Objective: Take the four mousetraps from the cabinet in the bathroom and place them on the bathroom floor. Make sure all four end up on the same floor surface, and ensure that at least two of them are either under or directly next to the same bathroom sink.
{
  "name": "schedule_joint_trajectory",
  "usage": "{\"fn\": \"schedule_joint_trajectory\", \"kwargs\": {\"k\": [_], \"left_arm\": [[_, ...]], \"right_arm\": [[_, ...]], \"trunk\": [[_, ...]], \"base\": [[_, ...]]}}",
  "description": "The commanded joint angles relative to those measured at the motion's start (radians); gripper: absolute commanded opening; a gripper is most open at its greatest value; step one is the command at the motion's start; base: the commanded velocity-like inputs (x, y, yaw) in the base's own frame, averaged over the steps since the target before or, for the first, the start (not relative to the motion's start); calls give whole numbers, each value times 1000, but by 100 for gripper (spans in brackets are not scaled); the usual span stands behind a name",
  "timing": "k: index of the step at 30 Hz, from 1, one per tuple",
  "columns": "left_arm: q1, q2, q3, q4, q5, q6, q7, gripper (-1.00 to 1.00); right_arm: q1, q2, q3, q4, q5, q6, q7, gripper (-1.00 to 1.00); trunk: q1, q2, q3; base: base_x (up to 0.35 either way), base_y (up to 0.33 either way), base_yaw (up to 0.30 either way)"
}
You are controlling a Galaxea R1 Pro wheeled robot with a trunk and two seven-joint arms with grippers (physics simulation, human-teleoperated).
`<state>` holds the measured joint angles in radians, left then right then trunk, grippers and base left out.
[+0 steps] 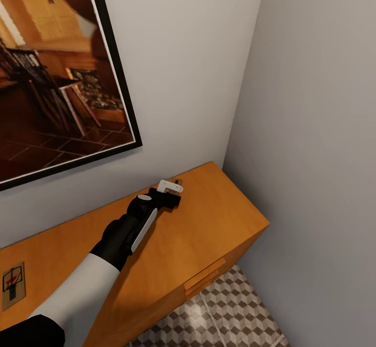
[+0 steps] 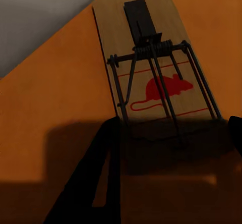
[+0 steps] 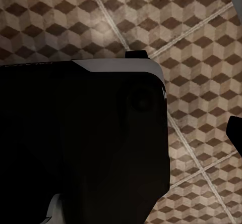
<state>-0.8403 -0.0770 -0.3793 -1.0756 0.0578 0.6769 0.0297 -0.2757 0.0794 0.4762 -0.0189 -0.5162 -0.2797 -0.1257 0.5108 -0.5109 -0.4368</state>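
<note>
Reaching over the flat top of the cabinet (image 1: 209, 232), the left arm puts the left gripper (image 1: 175, 189) near the back edge, close to the corner where two grey walls meet. In the left wrist view a mousetrap (image 2: 151, 67) lies flat on the orange wood, with its red mouse print and dark spring bar clear. Both dark fingers (image 2: 96, 183) stand apart, one at each side of the near end of the board, and I cannot tell if they touch it. Another mousetrap (image 1: 13, 284) lies on the cabinet top, far toward the left edge of the head view. A framed picture (image 1: 57, 75) hangs above. The bathroom floor (image 1: 235, 310) shows below the cabinet front. In the right wrist view, a dark part of the robot covers much of the floor tiles; I cannot tell how the jaws of the right gripper stand.
</note>
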Motion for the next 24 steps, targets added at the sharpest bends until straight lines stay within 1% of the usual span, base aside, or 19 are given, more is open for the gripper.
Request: {"fn": "schedule_joint_trajectory", "kwargs": {"k": [1,9,24], "left_arm": [[0,0,-1,17,7,5,3,-100],[0,-1,-1,-44,7,8,5,-100],[0,-1,-3,-108,10,13,6,-100]], "right_arm": [[0,0,8,0,-8,-3,-4,100],[0,0,8,0,-7,-3,-4,100],[0,0,8,0,-7,-3,-4,100]], "trunk": [[1,-1,-1],[1,-1,-1],[1,-1,-1]], "base": [[0,0,0],[0,0,0],[0,0,0]]}}
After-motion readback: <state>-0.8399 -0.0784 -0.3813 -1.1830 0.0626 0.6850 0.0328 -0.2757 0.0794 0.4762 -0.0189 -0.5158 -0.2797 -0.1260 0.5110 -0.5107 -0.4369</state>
